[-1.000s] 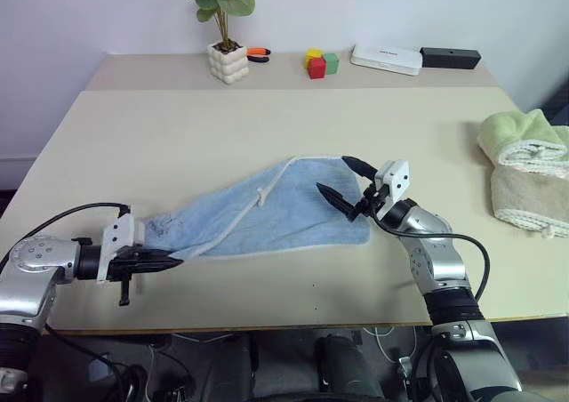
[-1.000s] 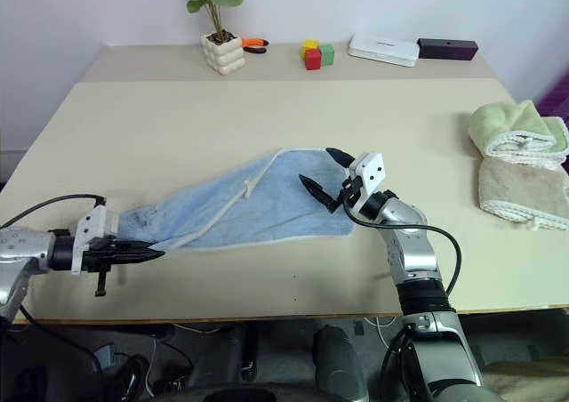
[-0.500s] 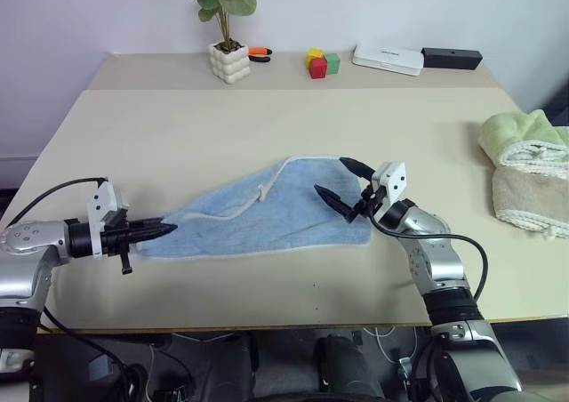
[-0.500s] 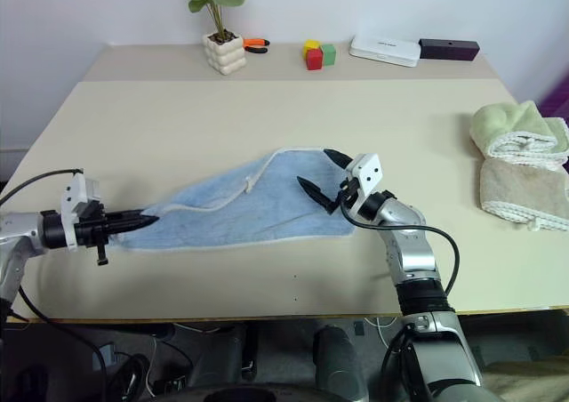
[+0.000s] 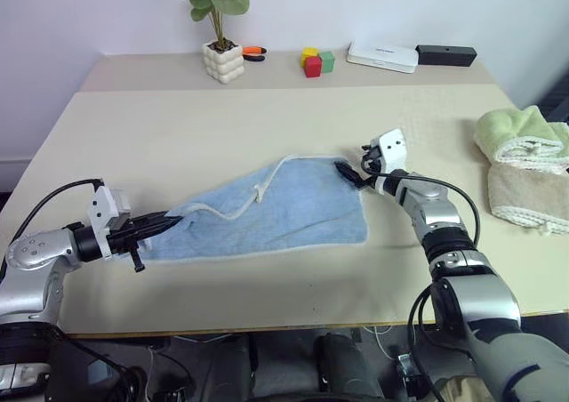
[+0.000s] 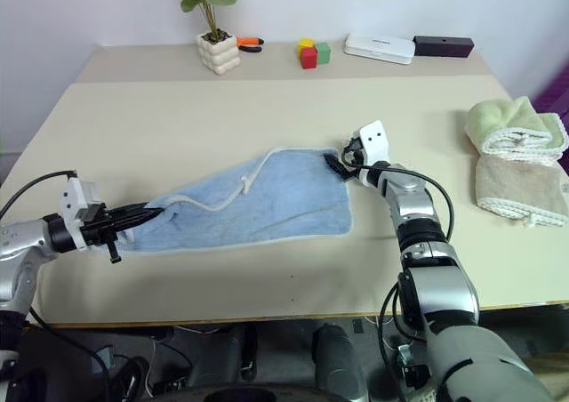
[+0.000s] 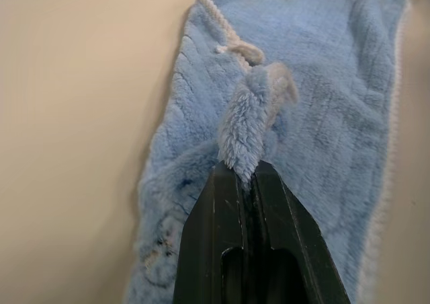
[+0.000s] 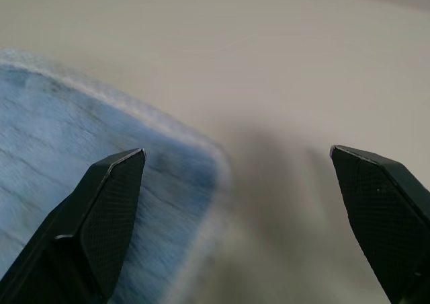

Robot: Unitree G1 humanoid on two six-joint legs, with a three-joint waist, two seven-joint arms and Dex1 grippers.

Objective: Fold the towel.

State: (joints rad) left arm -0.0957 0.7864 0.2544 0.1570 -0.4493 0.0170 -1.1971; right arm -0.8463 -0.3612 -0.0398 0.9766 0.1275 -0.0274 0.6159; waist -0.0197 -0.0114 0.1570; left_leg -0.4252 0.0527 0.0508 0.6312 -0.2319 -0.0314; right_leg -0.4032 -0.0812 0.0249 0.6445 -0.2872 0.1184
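The towel (image 5: 284, 208), light blue with a pale stitched edge, lies spread in a rough triangle on the beige table (image 5: 178, 135). My left gripper (image 5: 174, 221) is shut on the towel's folded-over far left corner and holds it just off the table. In the left wrist view a tuft of the towel (image 7: 252, 119) sticks out from between the closed fingers (image 7: 225, 203). My right gripper (image 5: 347, 172) is open at the towel's far right corner. In the right wrist view that corner (image 8: 168, 156) lies between the spread fingertips (image 8: 124, 169).
A light green rolled towel (image 5: 520, 135) sits on a beige folded towel (image 5: 529, 197) at the table's right edge. Along the back stand a potted plant (image 5: 222, 61), coloured blocks (image 5: 316, 61), a white box (image 5: 382, 56) and a black box (image 5: 444, 55).
My right gripper has reached forward from over the towel's right side to its far right corner, staying open. My left gripper has risen a little and turned, still holding the folded-over far left corner.
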